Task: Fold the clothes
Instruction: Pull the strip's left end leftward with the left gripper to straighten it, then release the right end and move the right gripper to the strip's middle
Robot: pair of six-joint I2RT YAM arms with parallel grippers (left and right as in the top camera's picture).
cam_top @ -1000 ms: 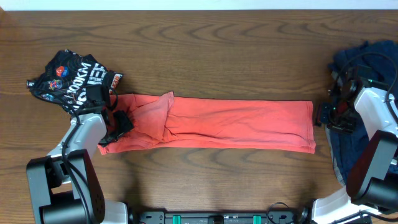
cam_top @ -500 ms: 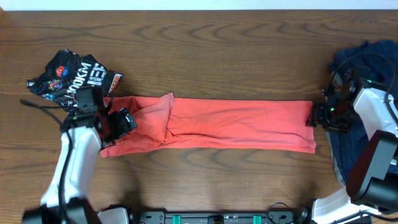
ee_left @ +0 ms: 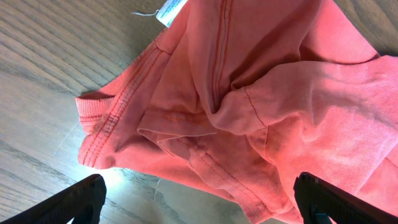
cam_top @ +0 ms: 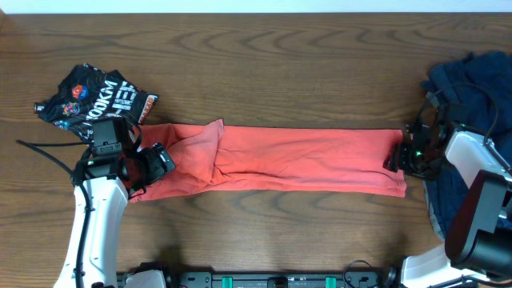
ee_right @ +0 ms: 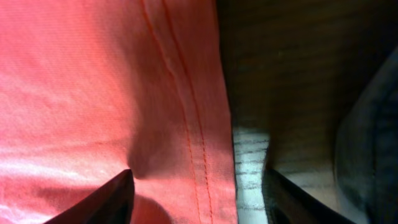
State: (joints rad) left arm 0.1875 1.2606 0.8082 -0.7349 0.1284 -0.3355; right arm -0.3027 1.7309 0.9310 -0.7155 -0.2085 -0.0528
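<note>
**A:** Item one, coral-red T-shirt: where is it lying?

**B:** It is lying in a long band across the wooden table, with the collar end bunching at the left and the hem at the right.

**A:** Left gripper?

**B:** It has just been letting go. The jaws are now standing fully wide over the collar, holding nothing.

**A:** Right gripper?

**B:** It has been moving in on the hem and is straddling its edge with the jaws part-open, not yet gripping.

**A:** Meaning?

**B:** The lengthwise fold is looking settled, so an end-over-end fold is probably coming next.
</note>
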